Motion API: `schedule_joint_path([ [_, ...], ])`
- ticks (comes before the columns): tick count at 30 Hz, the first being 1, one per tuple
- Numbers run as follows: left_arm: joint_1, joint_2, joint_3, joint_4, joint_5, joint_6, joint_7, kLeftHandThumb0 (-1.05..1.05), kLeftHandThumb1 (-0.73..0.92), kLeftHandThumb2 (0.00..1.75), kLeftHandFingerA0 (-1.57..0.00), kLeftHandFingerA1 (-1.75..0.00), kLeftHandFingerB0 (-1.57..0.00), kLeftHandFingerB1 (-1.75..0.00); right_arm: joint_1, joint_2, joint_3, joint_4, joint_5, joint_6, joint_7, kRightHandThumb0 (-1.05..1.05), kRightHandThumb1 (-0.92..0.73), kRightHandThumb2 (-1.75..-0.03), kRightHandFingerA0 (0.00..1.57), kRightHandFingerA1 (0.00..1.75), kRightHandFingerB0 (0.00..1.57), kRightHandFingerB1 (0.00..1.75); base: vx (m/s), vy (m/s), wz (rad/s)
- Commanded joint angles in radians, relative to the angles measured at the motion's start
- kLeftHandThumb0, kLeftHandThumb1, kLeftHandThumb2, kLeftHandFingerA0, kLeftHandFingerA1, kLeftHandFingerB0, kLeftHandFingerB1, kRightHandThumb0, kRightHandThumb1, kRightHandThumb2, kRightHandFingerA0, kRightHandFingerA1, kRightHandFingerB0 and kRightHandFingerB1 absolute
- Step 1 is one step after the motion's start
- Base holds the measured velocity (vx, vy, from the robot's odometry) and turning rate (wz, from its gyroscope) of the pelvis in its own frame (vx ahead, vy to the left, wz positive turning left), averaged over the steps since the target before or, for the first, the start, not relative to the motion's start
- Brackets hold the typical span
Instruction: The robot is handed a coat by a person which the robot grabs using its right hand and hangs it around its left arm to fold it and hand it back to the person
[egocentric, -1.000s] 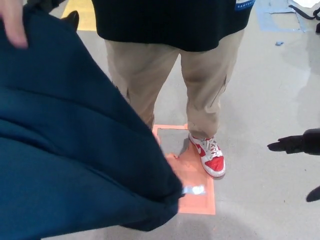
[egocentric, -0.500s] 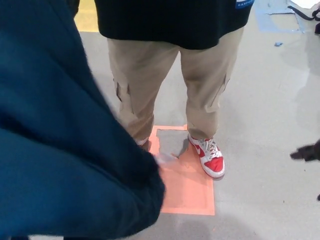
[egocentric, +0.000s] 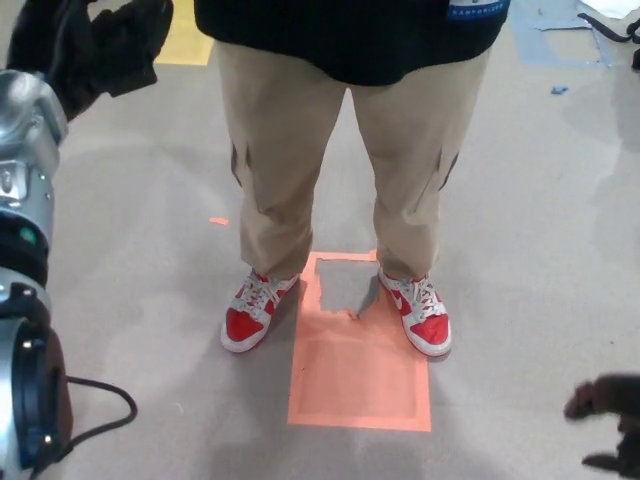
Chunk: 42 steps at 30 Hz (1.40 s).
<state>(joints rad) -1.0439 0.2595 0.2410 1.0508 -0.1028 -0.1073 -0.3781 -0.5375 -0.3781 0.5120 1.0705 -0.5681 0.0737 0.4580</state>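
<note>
No coat shows anywhere in the head view. My left arm (egocentric: 25, 200) rises bare and silver along the left edge. Its black left hand (egocentric: 92, 40) is at the top left corner, fingers curled together and holding nothing. My right hand (egocentric: 612, 428) shows blurred in the bottom right corner, with its fingers apart and nothing between them. A person (egocentric: 345, 150) in tan trousers and a dark top stands facing me at the middle, wearing red and white shoes (egocentric: 250, 312).
An orange square marker (egocentric: 360, 375) lies on the grey floor under the person's feet. A black cable (egocentric: 105, 400) loops at the lower left beside my arm. Yellow floor paint (egocentric: 185, 40) is at the top left, blue tape (egocentric: 545, 30) at the top right.
The dark blue coat that covered my left arm and filled the picture's left has gone from view, baring the arm. My right hand has dropped to the bottom right corner.
</note>
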Motion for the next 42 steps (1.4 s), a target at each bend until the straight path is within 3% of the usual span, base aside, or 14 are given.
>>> schedule_joint_path([
  [1, 0.097, -0.005, 0.000, -0.111, -0.045, 0.035, -0.049, -0.70, 0.56, 0.92, -0.03, -0.38, -0.03, -0.36, 0.045, 0.059, -0.064, 0.210, 0.031, 0.060, -0.241, -0.46, -0.74, -0.62, 0.29, 0.32, 0.40, 0.34, 0.00, 0.000, 0.00],
  [3, 0.114, -0.004, 0.001, -0.136, -0.046, 0.040, -0.047, -0.72, 0.56, 0.90, -0.04, -0.41, -0.02, -0.36, 0.043, 0.046, -0.070, 0.210, 0.025, 0.026, -0.306, -0.52, -0.66, -0.93, 0.25, 0.46, 0.32, 0.48, 0.00, 0.000, 0.00],
  [6, 0.143, -0.003, 0.002, -0.152, -0.048, 0.041, -0.054, -0.67, 0.73, 0.63, -0.14, -0.30, -0.10, -0.25, 0.045, 0.046, -0.096, 0.223, 0.048, 0.009, -0.314, -0.48, -0.60, -0.94, 0.19, 0.45, 0.34, 0.51, 0.00, 0.000, 0.00],
  [7, 0.175, -0.003, 0.003, -0.170, -0.049, 0.042, -0.058, -0.68, 0.54, 0.90, -0.07, -0.43, -0.01, -0.35, 0.052, 0.050, -0.095, 0.228, 0.043, 0.005, -0.313, -0.47, -0.75, -0.63, 0.31, 0.32, 0.39, 0.34, 0.00, 0.000, 0.00],
  [9, 0.240, -0.007, 0.001, -0.218, -0.052, 0.058, -0.061, -0.63, 0.75, 0.62, -0.14, -0.30, -0.09, -0.27, 0.059, 0.050, -0.096, 0.237, 0.037, -0.005, -0.318, -0.49, -0.61, -0.93, 0.22, 0.46, 0.36, 0.51, 0.00, 0.000, 0.00],
  [15, 0.471, -0.021, -0.004, -0.317, -0.078, 0.046, -0.112, -0.66, 0.54, 0.89, -0.08, -0.44, 0.00, -0.36, 0.072, 0.042, -0.141, 0.250, 0.059, -0.040, -0.314, -0.47, -0.73, -0.61, 0.33, 0.32, 0.42, 0.33, 0.00, 0.000, 0.00],
  [18, 0.567, -0.022, -0.002, -0.343, -0.079, 0.038, -0.114, -0.63, 0.77, 0.65, -0.15, -0.30, -0.09, -0.25, 0.082, 0.044, -0.170, 0.255, 0.074, -0.046, -0.335, -0.52, -0.69, -0.62, 0.35, 0.33, 0.45, 0.35, 0.00, 0.000, 0.00],
  [19, 0.608, -0.020, 0.005, -0.338, -0.081, 0.015, -0.117, -0.65, 0.65, 0.85, -0.05, -0.38, -0.06, -0.35, 0.086, 0.046, -0.169, 0.256, 0.068, -0.047, -0.342, -0.53, -0.56, -0.91, 0.25, 0.47, 0.41, 0.53, 0.00, 0.000, 0.00],
  [25, 0.743, 0.014, 0.030, -0.210, -0.067, -0.050, -0.108, -0.60, 0.60, 0.94, 0.00, -0.37, 0.00, -0.37, 0.100, 0.052, -0.157, 0.265, 0.051, -0.054, -0.376, -0.57, -0.64, -0.93, 0.30, 0.48, 0.37, 0.50, 0.00, 0.000, 0.00],
  [26, 0.768, 0.028, 0.038, -0.108, -0.060, -0.105, -0.119, -0.57, 0.83, 0.66, -0.07, -0.26, -0.10, -0.29, 0.106, 0.055, -0.172, 0.266, 0.067, -0.056, -0.377, -0.55, -0.63, -0.91, 0.28, 0.47, 0.35, 0.49, 0.00, 0.000, 0.00],
  [27, 0.771, 0.030, 0.043, -0.065, -0.059, -0.113, -0.103, -0.32, 0.66, 1.14, 0.00, -0.50, 0.00, -0.48, 0.107, 0.056, -0.179, 0.268, 0.073, -0.056, -0.375, -0.55, -0.62, -0.90, 0.26, 0.46, 0.35, 0.49, 0.00, 0.000, 0.00],
  [32, 0.788, 0.054, 0.044, 0.077, -0.040, -0.106, -0.035, -0.32, 0.65, 1.13, 0.00, -0.48, 0.00, -0.48, 0.110, 0.069, -0.212, 0.272, 0.096, -0.036, -0.378, -0.51, -0.58, -0.88, 0.22, 0.45, 0.32, 0.49, 0.00, 0.000, 0.00],
  [33, 0.792, 0.060, 0.045, 0.100, -0.040, -0.105, -0.030, -0.33, 0.65, 1.13, 0.00, -0.49, 0.00, -0.48, 0.113, 0.069, -0.209, 0.274, 0.090, -0.032, -0.381, -0.45, -0.75, -0.63, 0.32, 0.33, 0.36, 0.33, 0.00, 0.000, 0.00],
  [42, 0.844, 0.170, -0.146, 0.251, 0.140, -0.063, 0.084, -0.70, 0.77, 1.07, -0.04, -0.41, -0.05, -0.41, 0.164, 0.082, -0.208, 0.272, 0.082, -0.052, -0.359, -0.55, -0.60, -0.88, 0.25, 0.45, 0.31, 0.47, 0.00, 0.000, 0.00],
])
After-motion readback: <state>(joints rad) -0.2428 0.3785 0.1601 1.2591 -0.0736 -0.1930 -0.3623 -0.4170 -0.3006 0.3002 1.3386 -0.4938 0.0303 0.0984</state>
